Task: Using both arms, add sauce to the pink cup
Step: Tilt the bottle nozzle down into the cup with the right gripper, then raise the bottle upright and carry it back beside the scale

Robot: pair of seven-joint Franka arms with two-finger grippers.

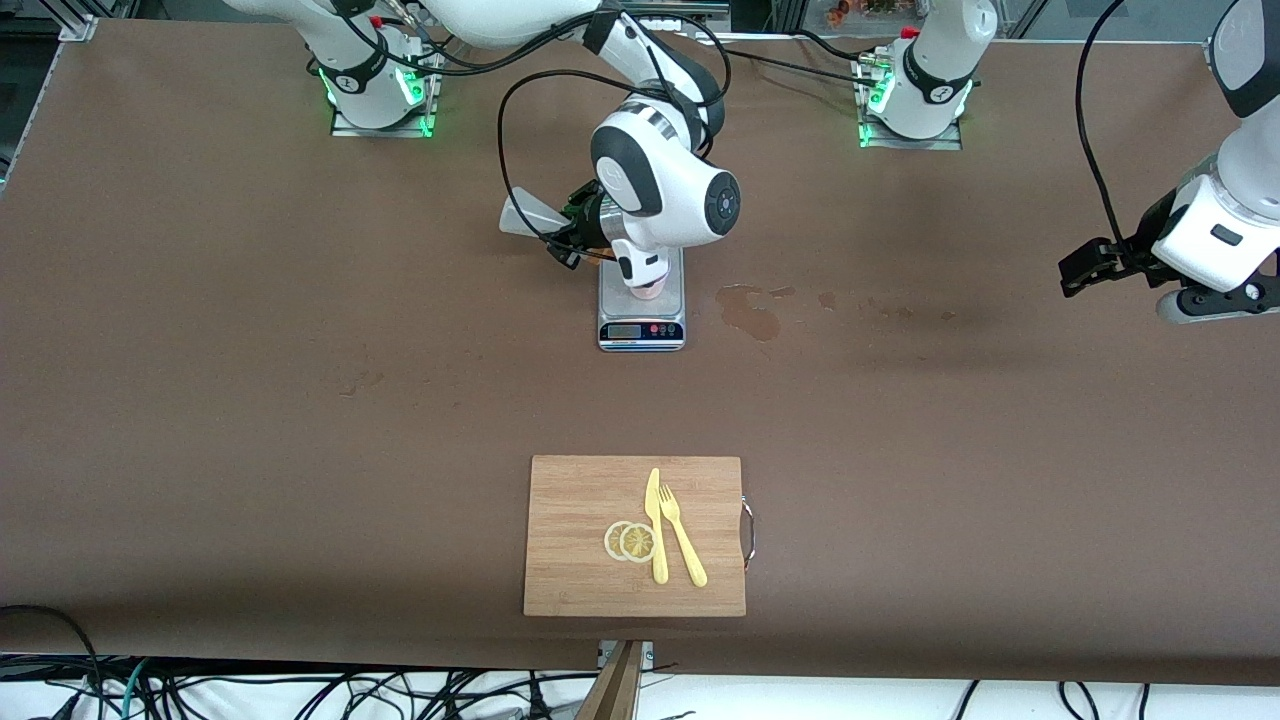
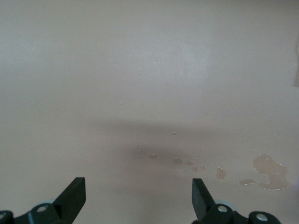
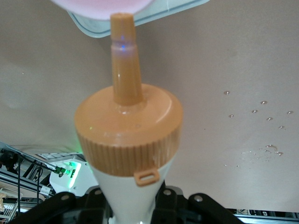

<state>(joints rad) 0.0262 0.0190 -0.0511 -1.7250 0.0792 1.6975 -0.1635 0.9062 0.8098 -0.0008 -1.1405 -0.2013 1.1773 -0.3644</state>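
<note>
sauce [image 3: 128,140] tipped, nozzle at pink cup [image 1: 647,291]

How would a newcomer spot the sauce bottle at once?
Find the grey scale mid-table, farther from the front camera than the cutting board. The right gripper holds the sauce bottle tilted over the scale, nozzle at the pink cup. Only it has an orange cap.

Even overhead light, washed-out left wrist view.

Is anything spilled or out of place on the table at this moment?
Yes. A wet puddle with a trail of small drops lies on the table, beside the grey scale toward the left arm's end. It looks like spilled liquid. Nothing else stands out.
</note>
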